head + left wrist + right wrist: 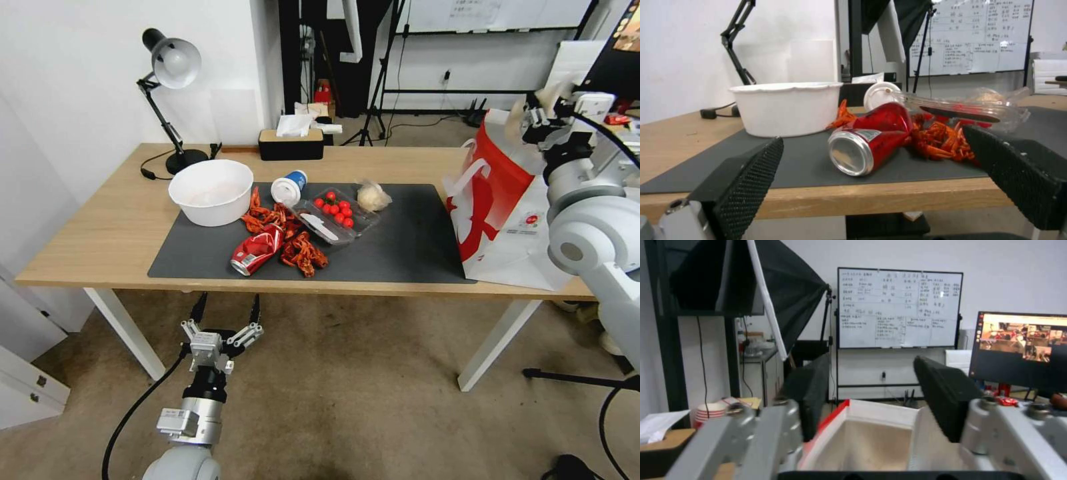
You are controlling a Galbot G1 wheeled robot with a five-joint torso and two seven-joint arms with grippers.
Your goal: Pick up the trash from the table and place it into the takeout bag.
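On the table's (100, 233) dark mat lie a crushed red soda can (257, 250), a white round bowl (210, 192), a tipped blue-and-white paper cup (289, 187) and a crumpled clear wrapper (372, 197). My left gripper (227, 308) hangs open just in front of the table's front edge, level with the can (869, 138), which lies between and beyond its black fingers (746, 176). The takeout bag (500, 213), white with red panels, stands at the table's right end. Open and holding nothing, my right gripper (533, 120) hovers over the bag's mouth (871, 436).
Red crayfish shells (297, 247) lie beside the can. A clear tray of cherry tomatoes (337, 213) sits mid-mat. A desk lamp (172, 67) and a tissue box (291, 143) stand along the back edge. The mat between tray and bag is bare.
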